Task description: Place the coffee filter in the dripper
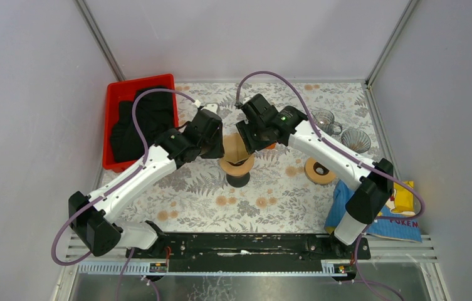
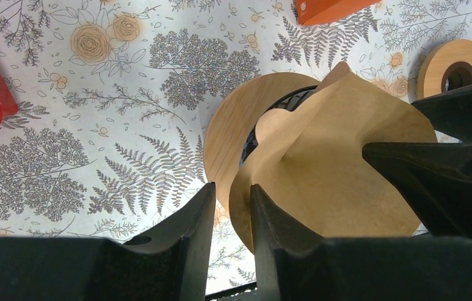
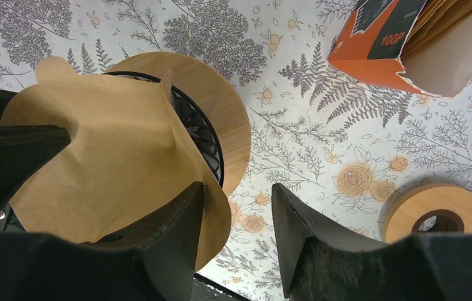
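Note:
The brown paper coffee filter [image 1: 236, 152] sits opened and creased on the dripper [image 1: 239, 170], a black ribbed cone in a wooden ring on a black stand. My left gripper [image 1: 218, 148] is at the filter's left side and my right gripper [image 1: 246, 142] at its right. In the left wrist view the filter [image 2: 340, 157] has its edge between the fingers of the left gripper [image 2: 232, 187], against one finger, with a gap to the other. In the right wrist view the filter [image 3: 108, 157] curls beside one finger of the right gripper [image 3: 237, 186], whose jaws stand wide apart.
A red bin [image 1: 115, 100] with black cloth stands at the back left. An orange filter box [image 3: 402, 44] lies behind the dripper. A wooden ring [image 1: 318, 170] and two glass cups [image 1: 326, 119] are to the right. A blue and yellow packet [image 1: 396, 210] lies at the near right.

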### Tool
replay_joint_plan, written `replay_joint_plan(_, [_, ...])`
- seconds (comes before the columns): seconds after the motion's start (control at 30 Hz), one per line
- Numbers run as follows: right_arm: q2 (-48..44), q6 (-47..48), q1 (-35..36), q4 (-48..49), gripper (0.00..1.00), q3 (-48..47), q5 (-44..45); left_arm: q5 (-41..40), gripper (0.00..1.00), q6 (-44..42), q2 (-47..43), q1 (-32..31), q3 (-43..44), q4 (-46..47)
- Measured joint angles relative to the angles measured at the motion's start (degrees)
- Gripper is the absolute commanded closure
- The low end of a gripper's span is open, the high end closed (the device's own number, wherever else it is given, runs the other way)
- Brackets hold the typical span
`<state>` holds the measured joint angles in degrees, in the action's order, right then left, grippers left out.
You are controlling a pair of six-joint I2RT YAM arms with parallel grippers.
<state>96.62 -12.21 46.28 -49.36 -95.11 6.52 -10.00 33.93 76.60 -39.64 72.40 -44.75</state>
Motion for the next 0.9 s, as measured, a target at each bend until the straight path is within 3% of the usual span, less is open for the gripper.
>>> replay_joint_plan(0.9, [0.0,0.4,-0.1,3.9,0.47,3.6,-0.5,1.2,0.58,0.0,0.5,0.0,-1.3,1.4])
